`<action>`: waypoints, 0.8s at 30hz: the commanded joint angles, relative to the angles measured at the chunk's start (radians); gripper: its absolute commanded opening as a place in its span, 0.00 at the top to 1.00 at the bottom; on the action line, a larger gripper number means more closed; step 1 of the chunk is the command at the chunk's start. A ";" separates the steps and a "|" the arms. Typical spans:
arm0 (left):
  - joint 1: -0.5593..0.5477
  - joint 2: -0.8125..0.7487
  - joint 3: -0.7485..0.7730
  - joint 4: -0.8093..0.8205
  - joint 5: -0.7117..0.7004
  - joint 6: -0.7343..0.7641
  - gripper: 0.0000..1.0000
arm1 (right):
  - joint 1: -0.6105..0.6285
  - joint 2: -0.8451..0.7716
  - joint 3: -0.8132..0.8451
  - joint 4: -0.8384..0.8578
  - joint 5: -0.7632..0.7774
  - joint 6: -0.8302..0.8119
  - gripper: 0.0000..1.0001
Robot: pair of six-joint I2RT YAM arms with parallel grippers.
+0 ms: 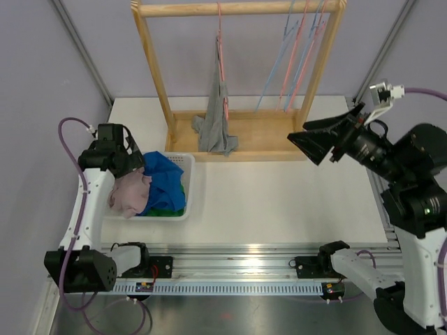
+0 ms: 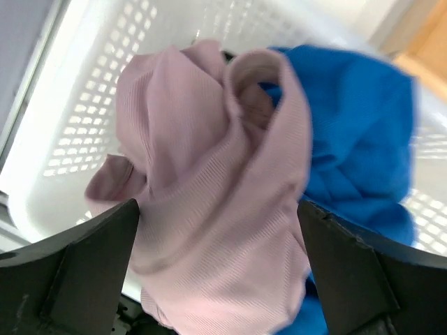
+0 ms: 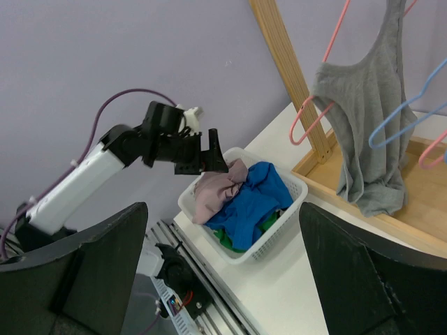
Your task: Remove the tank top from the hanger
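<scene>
A grey tank top [image 1: 218, 124] hangs on a pink hanger [image 1: 221, 42] from the top bar of a wooden rack [image 1: 155, 63]; its hem rests on the rack's base. It also shows in the right wrist view [image 3: 367, 118] on the pink hanger [image 3: 299, 118]. My right gripper [image 1: 302, 139] is open and empty in the air, right of the tank top and apart from it [image 3: 222, 206]. My left gripper [image 1: 136, 162] is open just above a pink garment [image 2: 209, 174] in a white basket [image 2: 91, 105].
The white basket [image 1: 188, 190] at the left holds the pink garment [image 1: 129, 194], a blue one [image 1: 166, 181] and a green one underneath. Several empty blue and pink hangers [image 1: 293, 56] hang at the rack's right. A metal rail [image 1: 230, 269] runs along the near edge.
</scene>
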 commanded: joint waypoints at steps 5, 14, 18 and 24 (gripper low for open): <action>-0.005 -0.258 0.112 -0.064 0.163 0.077 0.01 | 0.044 0.292 0.193 0.001 0.091 0.022 0.13; -0.006 -0.675 -0.044 0.099 0.479 0.123 0.01 | 0.297 0.691 0.596 -0.138 0.653 -0.187 0.15; -0.006 -0.733 -0.139 0.139 0.557 0.108 0.01 | 0.377 0.896 0.882 -0.236 0.833 -0.302 0.18; -0.006 -0.761 -0.219 0.157 0.551 0.095 0.01 | 0.420 1.139 1.098 -0.241 0.970 -0.396 0.23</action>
